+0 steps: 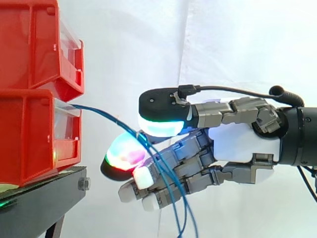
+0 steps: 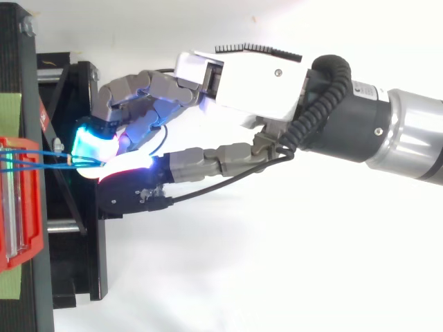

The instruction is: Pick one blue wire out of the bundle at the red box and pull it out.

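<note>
As thin blue wires [image 1: 106, 115] run from the red plastic bin [image 1: 29, 134] ahead of it, the robot hand [image 1: 242, 144] pinches them.

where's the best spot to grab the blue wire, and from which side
Take the blue wire on its free span just outside the lower red bin, before it droops. There it runs nearly level in open air, so come in level from the side away from the bin, one pad above and one below. The robot hand pinches it about there.
</note>
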